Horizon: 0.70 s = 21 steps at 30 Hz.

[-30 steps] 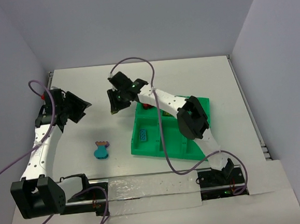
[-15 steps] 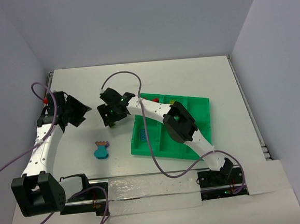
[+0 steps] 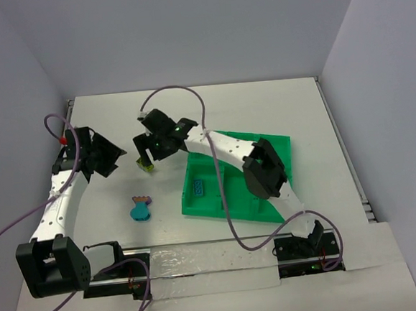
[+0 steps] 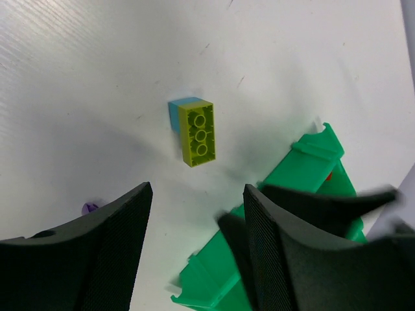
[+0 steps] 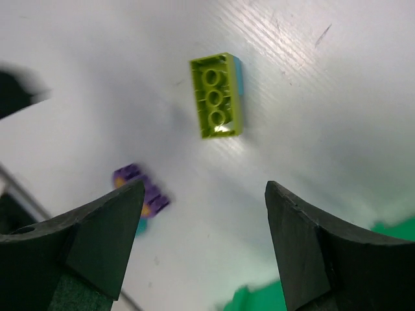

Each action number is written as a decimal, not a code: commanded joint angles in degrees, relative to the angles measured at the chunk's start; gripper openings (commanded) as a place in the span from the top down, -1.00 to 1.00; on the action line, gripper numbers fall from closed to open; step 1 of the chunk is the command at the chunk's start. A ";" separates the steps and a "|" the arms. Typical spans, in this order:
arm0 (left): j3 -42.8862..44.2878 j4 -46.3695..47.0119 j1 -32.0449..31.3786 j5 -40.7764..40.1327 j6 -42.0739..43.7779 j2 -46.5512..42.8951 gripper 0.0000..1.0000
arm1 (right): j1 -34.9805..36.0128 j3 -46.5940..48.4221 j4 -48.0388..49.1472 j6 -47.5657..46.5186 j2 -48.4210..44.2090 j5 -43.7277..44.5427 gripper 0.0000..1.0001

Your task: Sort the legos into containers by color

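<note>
Lime brick [image 5: 217,96], clipped to blue brick [image 5: 238,74], loose on bench [image 5: 324,116] ahead of right fingers [image 5: 91,240], spread and empty; left fingers [image 4: 104,253] also apart. Light, stiff, slick: probably best pinched across long sides.

This is a robotics lab test cell rather than a lived-in room: a bare white table [image 3: 276,107] is boxed in on three sides by plain pale partition walls [image 3: 183,28]. Two small white-and-black arms, the left arm [image 3: 53,207] and the right arm [image 3: 221,143], are bolted to a taped-over rail [image 3: 202,260] at its near edge, with purple cables [image 3: 170,92] looping loose. The props are a green tray [image 3: 276,146] and toy bricks [image 3: 140,208]
</note>
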 commanded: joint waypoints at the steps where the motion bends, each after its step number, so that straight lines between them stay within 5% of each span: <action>1: 3.48 -0.15 0.33 0.76 0.94 4.33 -0.30 | -1.32 -4.61 3.41 -3.89 -14.97 0.37 -0.65; 4: 5.82 -0.70 -0.64 2.34 -0.15 7.98 -0.28 | -3.03 -10.97 4.64 -3.48 -21.08 1.72 -0.65; 19: 29.42 -22.97 -14.47 -21.36 -10.26 30.57 -0.40 | -13.51 -30.48 7.61 -1.52 -35.52 2.85 -0.65; 21: 29.86 -23.18 -15.68 -22.31 -10.23 31.37 -0.57 | -13.57 -31.06 7.69 -1.52 -35.88 2.67 -0.65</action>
